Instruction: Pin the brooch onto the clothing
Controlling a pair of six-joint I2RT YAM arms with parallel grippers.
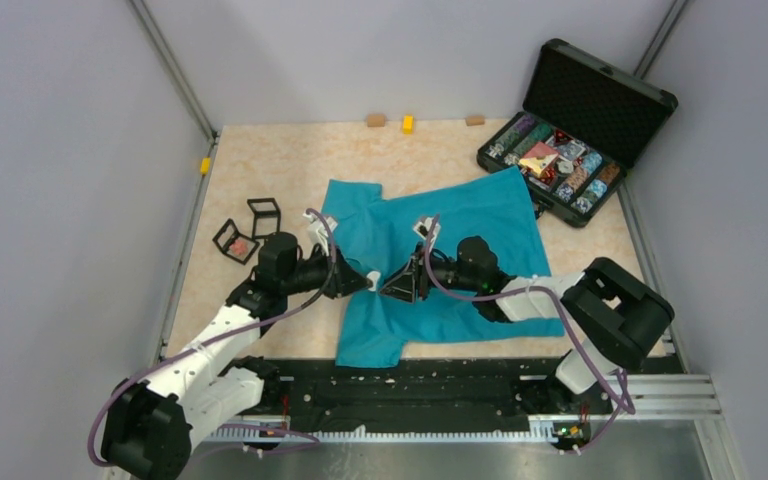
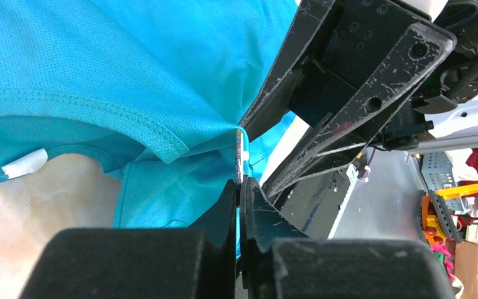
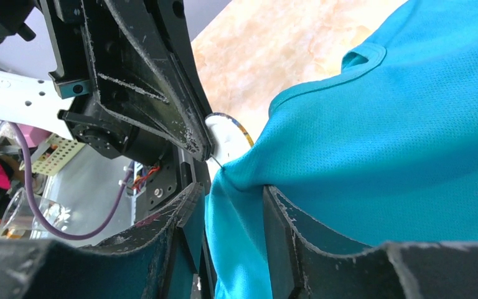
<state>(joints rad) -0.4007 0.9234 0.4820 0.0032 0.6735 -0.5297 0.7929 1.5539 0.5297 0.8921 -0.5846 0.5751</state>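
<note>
- Two small black open boxes (image 1: 236, 240) sit on the table (image 1: 280, 160), outboard of the left arm, well apart from its tool.
- Left gripper (image 2: 239, 185): jaws closed all the way, clamped on the brooch (image 3: 226, 136). From its own wrist camera the brooch is edge-on, a thin sliver standing out past the fingertips.
- From the right wrist camera the brooch shows a pale back face with a coloured rim. A fine pin point below it is at the cloth surface; whether it has gone through, cannot tell.
- T-shirt (image 1: 480, 225): teal, spread flat on the table under both tools, with one fold pulled up between them. White label (image 2: 25, 163) lies inside the collar, off to the side of the left fingers.
- Right gripper (image 3: 230, 193): tip to tip with the left one, jaws part-way apart, with the raised fold of the T-shirt filling the gap but not yet gripped.
- Black case (image 1: 600, 90), lid open, with trinkets inside, lies far beyond the right arm.
</note>
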